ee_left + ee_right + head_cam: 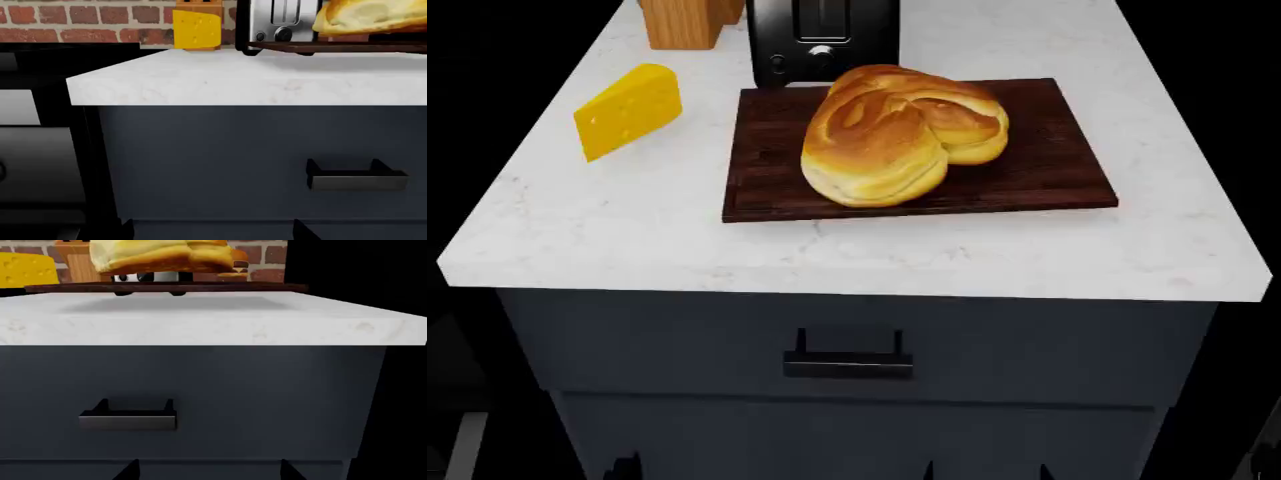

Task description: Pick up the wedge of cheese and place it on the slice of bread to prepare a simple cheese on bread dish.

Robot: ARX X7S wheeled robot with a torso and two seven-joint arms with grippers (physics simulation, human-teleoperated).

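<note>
Both my wrist cameras look at the dark cabinet front and its drawer handle [847, 362] from below the white countertop [601, 240], and the fingertips of both grippers show at the bottom of these views, their jaws apart. My first job, I judge, is to raise the left arm over the counter edge. Further back, the wedge of cheese [627, 110] lies on its side near the counter's left, apart from the cutting board [1054, 170] carrying the bread loaf [894, 135], so I should come down on the wedge's flat faces, clear of the knife block [681, 22] and toaster [822, 40] behind.
</note>
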